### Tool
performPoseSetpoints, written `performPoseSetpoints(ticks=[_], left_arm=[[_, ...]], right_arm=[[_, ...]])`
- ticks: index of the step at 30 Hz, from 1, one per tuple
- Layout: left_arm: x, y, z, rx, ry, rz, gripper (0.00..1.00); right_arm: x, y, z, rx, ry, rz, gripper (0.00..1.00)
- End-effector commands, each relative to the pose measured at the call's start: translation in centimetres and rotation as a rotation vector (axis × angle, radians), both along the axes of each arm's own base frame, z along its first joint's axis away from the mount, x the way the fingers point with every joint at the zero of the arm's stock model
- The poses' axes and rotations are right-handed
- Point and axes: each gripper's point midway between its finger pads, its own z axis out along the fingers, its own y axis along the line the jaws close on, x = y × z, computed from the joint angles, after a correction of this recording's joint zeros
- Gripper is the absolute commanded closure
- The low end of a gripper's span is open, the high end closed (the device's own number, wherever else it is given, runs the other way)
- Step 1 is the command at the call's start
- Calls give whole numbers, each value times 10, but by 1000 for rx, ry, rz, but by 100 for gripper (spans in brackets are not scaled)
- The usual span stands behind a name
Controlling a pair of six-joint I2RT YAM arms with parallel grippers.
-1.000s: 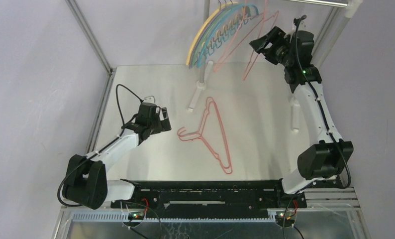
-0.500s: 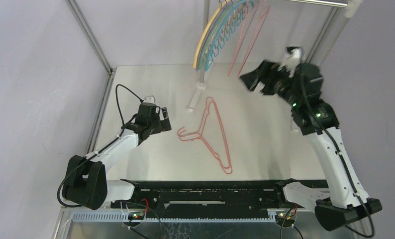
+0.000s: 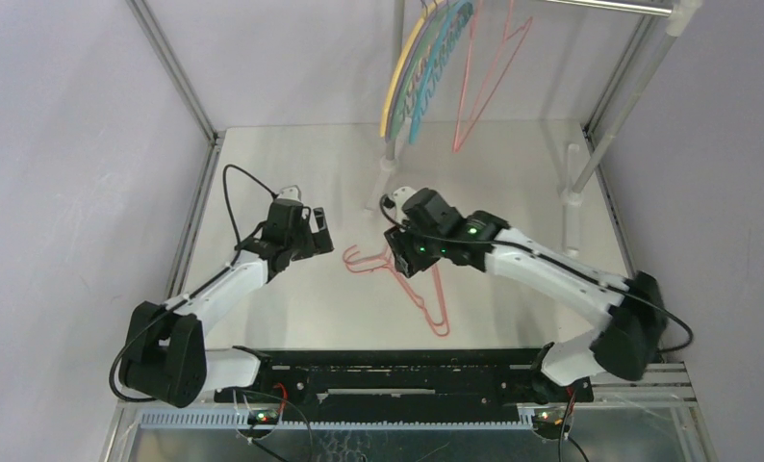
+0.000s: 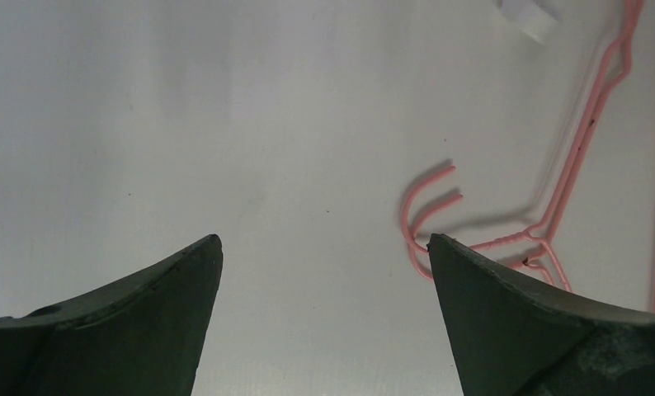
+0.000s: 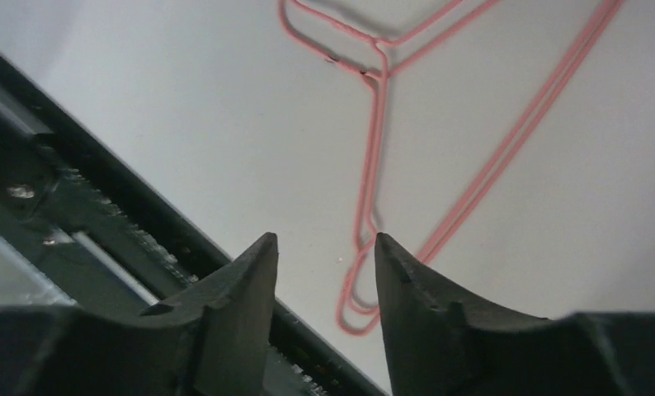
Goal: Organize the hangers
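Observation:
Two thin pink hangers (image 3: 440,325) lie stacked on the table, hooks pointing left. My right gripper (image 3: 405,260) hovers well above their middle, jaws a little apart and empty; its wrist view shows the pink hangers (image 5: 375,124) below and ahead of the fingertips. My left gripper (image 3: 320,233) is wide open and empty just left of the hooks, which show as pink hooks (image 4: 427,206) beside its right finger. Yellow, teal and purple hangers (image 3: 419,72) and a pink hanger (image 3: 458,135) hang on the rail at the back.
The silver rail (image 3: 614,6) crosses the top right on slanted poles (image 3: 171,67). White pole feet (image 3: 378,197) stand behind the table hangers and at the right (image 3: 571,231). A black bar (image 3: 397,371) runs along the near edge.
My right arm has swung down from the rail at the back right to well above the pink hangers on the table. The hanging hangers have swung. The left arm has not moved.

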Motion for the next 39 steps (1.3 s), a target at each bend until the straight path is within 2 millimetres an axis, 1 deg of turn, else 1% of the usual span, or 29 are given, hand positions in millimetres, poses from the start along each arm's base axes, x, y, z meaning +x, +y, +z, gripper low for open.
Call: performPoseSetpoints(ticks=[1,6,8,11,17,19,20,21,23,24,26,28,30,32,33,37,39], left_arm=[[-1,-3,16,-46,-69,15,1],[-10,3,9,-35,-60,24,1],[-13,4,7,-32,-59,25,1],[-14,5,8,-29,-65,26,0],[-17,7,4,-23,-58,27,0],[-17,7,3,-25,-57,30,0],[-18,7,2,-27,-57,33,0],[-18,8,2,-27,-58,35,0],[-20,9,2,-27,-59,38,0],[-20,9,1,-26,-59,39,1],[-22,10,0,-21,-59,41,1],[-22,11,0,-19,-59,43,1],[-23,12,0,-18,-58,45,0],[-23,13,1,-17,-62,49,0],[-23,13,3,-18,-68,52,0],[-23,15,7,-14,-81,60,1],[-23,16,7,-12,-82,62,0]], right_arm=[[28,17,-41,-78,-25,19,53],[45,35,-92,-131,4,24,54],[48,38,-110,-152,24,22,55],[49,36,-137,-190,68,5,55],[56,31,-156,-215,93,-17,55],[57,29,-162,-223,105,-25,58],[57,27,-165,-226,116,-28,60],[58,26,-167,-227,123,-29,65],[57,26,-169,-228,130,-28,83],[56,26,-169,-229,130,-27,91],[56,26,-166,-231,124,-19,100],[56,27,-159,-219,115,-16,100],[55,28,-145,-192,105,-11,100],[54,28,-123,-155,84,-11,100],[53,28,-109,-127,73,-10,100],[41,24,-54,15,84,-2,100],[33,18,-36,75,123,-4,100]])
